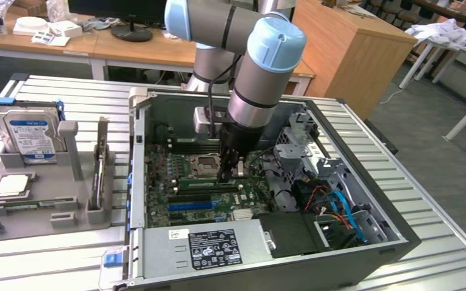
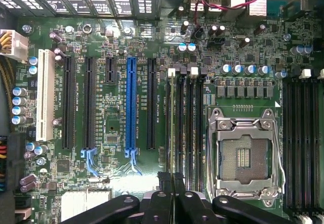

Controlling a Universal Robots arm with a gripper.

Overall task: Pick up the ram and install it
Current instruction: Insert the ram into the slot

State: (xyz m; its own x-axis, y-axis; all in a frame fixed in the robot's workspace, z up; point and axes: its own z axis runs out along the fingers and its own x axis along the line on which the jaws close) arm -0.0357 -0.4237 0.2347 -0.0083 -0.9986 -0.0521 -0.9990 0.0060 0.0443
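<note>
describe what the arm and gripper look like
The arm is made of thick grey tubes with rounded light-blue joint caps, and a thin black cable runs down beside it. The gripper is black, with bolted linkage bars.

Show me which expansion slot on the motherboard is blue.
The blue slot, between a short black slot and a long black slot. The rest are black, except one white slot at the end.

Ribbed metal table [image 1: 55,91], matt plastic tray [image 1: 67,209]
</note>
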